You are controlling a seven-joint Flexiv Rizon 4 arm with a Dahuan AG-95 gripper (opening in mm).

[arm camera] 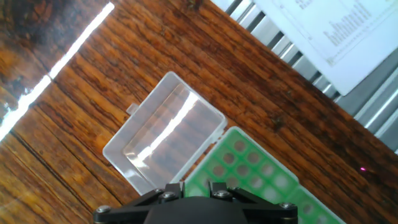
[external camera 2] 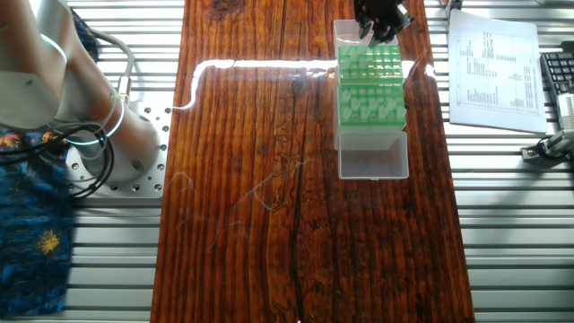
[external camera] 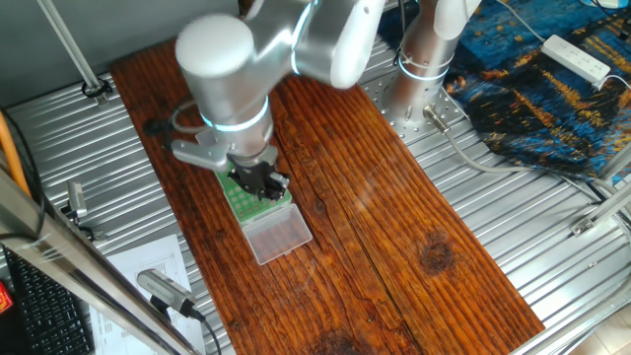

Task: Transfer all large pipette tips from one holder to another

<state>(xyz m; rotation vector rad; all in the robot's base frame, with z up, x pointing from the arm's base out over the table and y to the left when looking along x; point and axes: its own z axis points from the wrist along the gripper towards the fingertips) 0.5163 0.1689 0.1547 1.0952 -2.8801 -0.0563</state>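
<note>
Here, in one fixed view, the gripper (external camera: 260,179) hangs over the green rack (external camera: 258,200) on the wooden worktop (external camera: 394,227). In the other fixed view, pale pipette tips (external camera 2: 372,108) fill only part of the rack beside its clear lid (external camera 2: 373,163). In the hand view, I cannot tell whether the fingers are apart.

The hand (external camera: 264,179) covers the far end of the green rack (external camera: 258,202) in one fixed view, so its fingertips can't be made out. In the hand view the rack (arm camera: 261,180) runs off the bottom edge. The large pipette tips (external camera 2: 369,85) can be seen in the other fixed view.
</note>
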